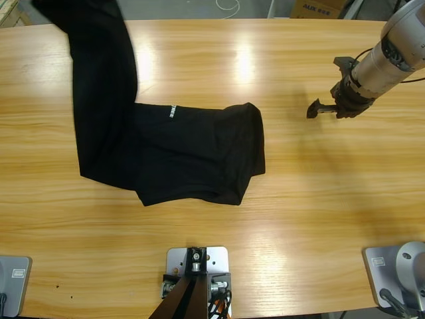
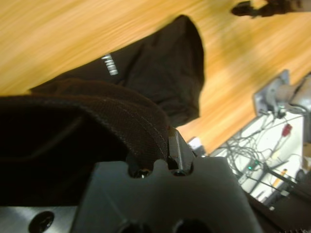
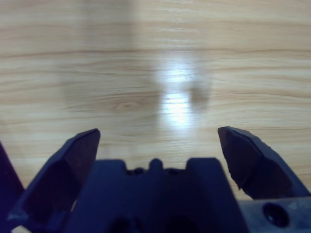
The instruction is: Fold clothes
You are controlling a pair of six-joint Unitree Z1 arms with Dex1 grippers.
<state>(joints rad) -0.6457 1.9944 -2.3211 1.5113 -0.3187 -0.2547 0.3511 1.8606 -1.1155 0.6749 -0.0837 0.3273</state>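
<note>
The clothes are one black shirt [image 1: 192, 156], lying partly folded on the wooden table [image 1: 299, 199], with a small white label [image 1: 174, 111] facing up. One long part of the shirt rises off the table toward the top left corner [image 1: 99, 60]. In the left wrist view my left gripper [image 2: 160, 150] is shut on a thick fold of this black fabric [image 2: 121, 109]; the rest of the shirt [image 2: 160, 73] lies below on the wood. The lifted cloth hides that gripper in the high view. My right gripper [image 1: 327, 106] hovers over bare wood right of the shirt, open and holding nothing [image 3: 158, 141].
A cardboard box [image 1: 315, 8] and a white cable [image 1: 229, 6] sit beyond the table's far edge. The left wrist view shows a tangle of cables [image 2: 262, 155] past the table's edge, and the right gripper [image 2: 257, 7] small at the top.
</note>
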